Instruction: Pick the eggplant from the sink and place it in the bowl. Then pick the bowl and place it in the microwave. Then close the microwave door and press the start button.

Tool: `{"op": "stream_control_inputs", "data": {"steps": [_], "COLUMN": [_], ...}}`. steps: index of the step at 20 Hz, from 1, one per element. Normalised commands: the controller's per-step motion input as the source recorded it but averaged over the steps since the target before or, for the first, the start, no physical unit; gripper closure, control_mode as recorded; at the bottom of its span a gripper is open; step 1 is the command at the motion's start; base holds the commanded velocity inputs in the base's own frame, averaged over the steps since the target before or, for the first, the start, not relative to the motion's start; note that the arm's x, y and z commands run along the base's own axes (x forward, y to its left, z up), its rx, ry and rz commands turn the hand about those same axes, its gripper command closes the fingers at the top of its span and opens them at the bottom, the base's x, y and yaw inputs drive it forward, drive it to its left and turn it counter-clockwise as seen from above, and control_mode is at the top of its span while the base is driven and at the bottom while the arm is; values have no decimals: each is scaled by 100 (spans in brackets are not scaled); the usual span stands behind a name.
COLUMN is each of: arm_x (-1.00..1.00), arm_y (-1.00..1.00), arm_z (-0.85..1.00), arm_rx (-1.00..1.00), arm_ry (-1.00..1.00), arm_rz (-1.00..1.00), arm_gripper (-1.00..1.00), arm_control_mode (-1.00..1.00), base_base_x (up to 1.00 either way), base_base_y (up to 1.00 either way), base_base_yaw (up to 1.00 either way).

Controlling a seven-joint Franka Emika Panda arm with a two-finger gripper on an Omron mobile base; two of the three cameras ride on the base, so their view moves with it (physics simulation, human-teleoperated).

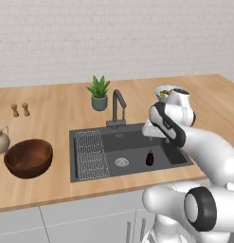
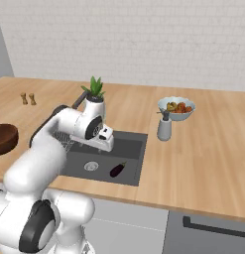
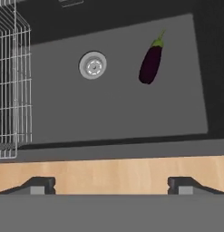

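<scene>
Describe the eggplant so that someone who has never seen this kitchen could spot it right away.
Find the dark grey rectangular sink set into the wooden counter. On its floor, right of the round steel drain, lies the small glossy dark purple eggplant with a green stem. It is the only loose thing in the basin; the wire rack sits at the left.

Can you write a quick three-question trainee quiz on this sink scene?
1. True or false: the eggplant already lies in the bowl.
2. The drain sits between the eggplant and what? A) wire rack B) potted plant C) food bowl
3. Fill in: the hand is ____ and holds nothing.

Key:
1. False; it lies on the floor of the sink.
2. A.
3. open.
</scene>
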Motion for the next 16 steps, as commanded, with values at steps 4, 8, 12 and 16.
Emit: {"op": "stream_control_inputs", "data": {"steps": [4, 8, 12, 16], "arm_x": [58, 54, 48, 37], "arm_y": [-43, -44, -13, 0], "arm_z": [-66, -64, -63, -62], "arm_rx": [16, 13, 1, 0], "arm_ry": [24, 14, 10, 4], "arm_rz": [0, 0, 0, 0], "arm_gripper": [-100, -100, -100, -100], "arm_control_mode": [-100, -100, -100, -100], "base_base_x": [0, 0, 0, 0], "base_base_y": [0, 0, 0, 0], "base_base_yaw": [0, 0, 0, 0]}}
